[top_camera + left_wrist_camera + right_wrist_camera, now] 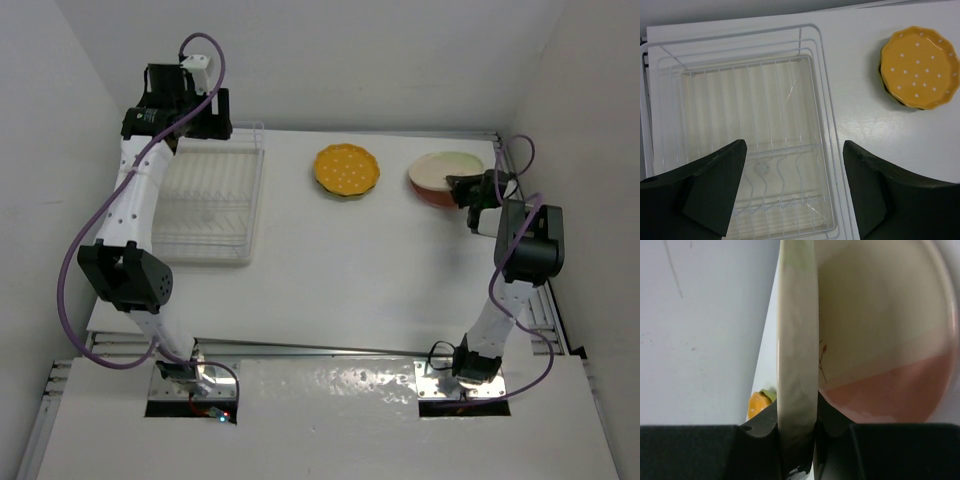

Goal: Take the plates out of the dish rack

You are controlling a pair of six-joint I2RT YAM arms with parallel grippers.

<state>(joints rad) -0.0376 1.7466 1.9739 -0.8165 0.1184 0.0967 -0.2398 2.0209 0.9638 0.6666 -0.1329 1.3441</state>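
Note:
The white wire dish rack (255, 200) stands at the back left with no plates in it; it also shows in the left wrist view (820, 75). My left gripper (205, 125) hovers above it, open and empty (794, 150). The orange dotted plate (346, 169) (920, 66) lies on the table at the back middle, with a lime green plate's edge (769, 394) showing under it. My right gripper (465, 190) (797, 412) is shut on the rim of a pale plate (797, 340) at the back right (445, 172). A cream-and-pink surface (890, 390) shows right beside that rim; I cannot tell if it is a second plate.
The back wall and the right wall stand close behind the held plate. The white table (340, 270) stretches between the rack and the right arm. A metal rail runs along the table's near edge.

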